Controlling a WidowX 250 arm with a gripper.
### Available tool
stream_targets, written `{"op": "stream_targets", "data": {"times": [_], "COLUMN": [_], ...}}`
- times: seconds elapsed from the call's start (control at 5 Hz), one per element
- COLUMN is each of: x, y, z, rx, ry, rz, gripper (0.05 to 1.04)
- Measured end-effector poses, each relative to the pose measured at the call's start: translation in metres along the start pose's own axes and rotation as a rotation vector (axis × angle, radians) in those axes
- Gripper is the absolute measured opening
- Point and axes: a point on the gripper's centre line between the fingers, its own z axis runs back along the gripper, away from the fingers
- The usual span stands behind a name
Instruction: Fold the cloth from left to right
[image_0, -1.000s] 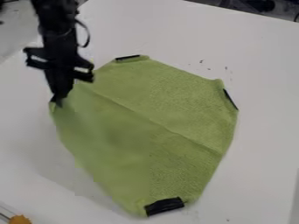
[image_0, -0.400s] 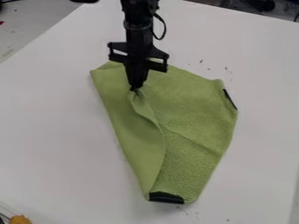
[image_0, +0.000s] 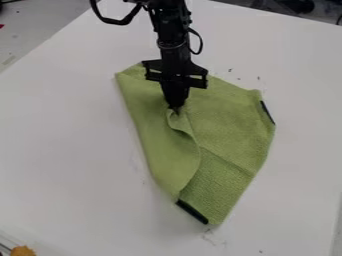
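The green cloth (image_0: 234, 120) lay across the middle of the frame, its left part turned over toward the right; the turned edge curved from a puckered bit near the centre down to the bottom tip, and a crease slanted off it toward the lower right; one dark strip (image_0: 192, 212) edged that bottom tip, another dark strip (image_0: 267, 112) the right side. The black gripper (image_0: 176, 108) hung just above the centre, its fingers pinching the puckered cloth, as far as I could see from where I stood; the arm (image_0: 173, 37) came down from the top edge, a thin cable (image_0: 199, 44) looping beside it; beneath spread the white table (image_0: 60, 145), with an orange thing (image_0: 23, 251) at the lower left.
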Motion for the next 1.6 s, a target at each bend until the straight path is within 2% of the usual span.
{"op": "stream_targets", "data": {"times": [0.2, 0.4, 0.6, 0.8, 1.6], "x": [0.014, 0.034, 0.047, 0.058, 0.057], "y": [-0.017, -0.043, -0.061, -0.070, -0.073], "z": [0.005, 0.027, 0.038, 0.043, 0.044], "rx": [-0.010, 0.012, 0.054, 0.095, 0.097], "ry": [-0.002, -0.026, -0.030, -0.041, -0.035], "rz": [-0.051, -0.085, -0.106, -0.133, -0.136], "gripper": [0.537, 0.830, 1.007, 1.005, 1.000]}}
